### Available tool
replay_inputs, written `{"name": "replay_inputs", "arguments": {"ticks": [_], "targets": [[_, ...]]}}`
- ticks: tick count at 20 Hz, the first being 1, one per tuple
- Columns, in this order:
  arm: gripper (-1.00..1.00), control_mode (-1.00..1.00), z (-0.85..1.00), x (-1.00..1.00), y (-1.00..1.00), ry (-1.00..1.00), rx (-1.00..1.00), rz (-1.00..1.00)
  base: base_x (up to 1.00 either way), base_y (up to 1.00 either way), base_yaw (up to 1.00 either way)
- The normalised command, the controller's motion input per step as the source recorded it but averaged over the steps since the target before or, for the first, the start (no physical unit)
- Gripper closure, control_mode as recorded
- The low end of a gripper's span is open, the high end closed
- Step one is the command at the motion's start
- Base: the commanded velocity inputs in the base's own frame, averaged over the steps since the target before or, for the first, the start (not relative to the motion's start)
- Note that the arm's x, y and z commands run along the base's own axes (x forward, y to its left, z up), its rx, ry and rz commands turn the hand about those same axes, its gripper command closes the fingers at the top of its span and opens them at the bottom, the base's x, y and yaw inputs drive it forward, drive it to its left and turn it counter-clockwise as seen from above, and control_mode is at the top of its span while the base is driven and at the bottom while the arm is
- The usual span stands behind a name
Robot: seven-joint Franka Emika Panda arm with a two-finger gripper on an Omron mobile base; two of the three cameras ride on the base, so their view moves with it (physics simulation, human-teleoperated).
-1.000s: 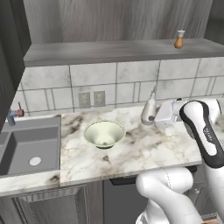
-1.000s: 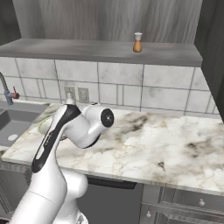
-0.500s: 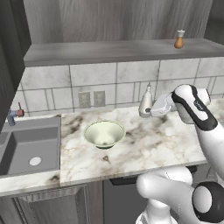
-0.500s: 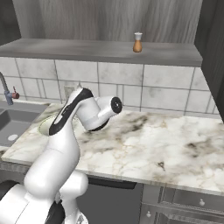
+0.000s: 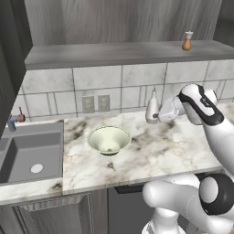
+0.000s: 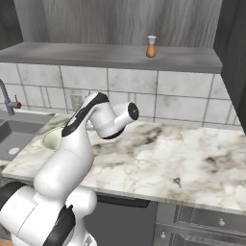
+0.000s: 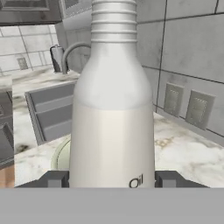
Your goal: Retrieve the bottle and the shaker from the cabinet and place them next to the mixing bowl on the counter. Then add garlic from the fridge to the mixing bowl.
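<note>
Claw (image 7: 112,181) is grasping the bottle (image 5: 152,107): in the hand view the white bottle is sitting right between both dark finger tips (image 7: 54,179), one at each side of its lower body. In the left base view the bottle is standing upright by the tiled back wall, just right of the mixing bowl (image 5: 109,139), apart from it; can't tell if its base is touching the desk (image 5: 160,151). Shaker (image 6: 151,46) is standing on the grey shelf (image 6: 96,55) above. Bowl is sitting on the desk between sink (image 5: 28,153) and bottle.
</note>
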Motion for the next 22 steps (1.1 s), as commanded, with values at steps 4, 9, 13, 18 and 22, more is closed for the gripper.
{"name": "replay_inputs", "arguments": {"ticks": [4,9,13,18,22], "targets": [[1.0,-1.0,-0.39,0.0,0.09,0.0,-0.1,0.0,0.0,0.0,0.0],[1.0,-1.0,-0.45,0.0,0.12,0.0,-0.05,0.0,0.0,0.0,0.0],[1.0,-1.0,-0.6,0.01,0.07,0.0,-0.01,0.0,0.0,0.0,0.0],[1.0,-1.0,-0.45,0.08,0.01,0.0,0.0,0.0,0.0,0.0,0.0],[1.0,-1.0,-0.06,0.41,0.0,0.0,0.0,0.0,0.0,0.0,0.0]]}}
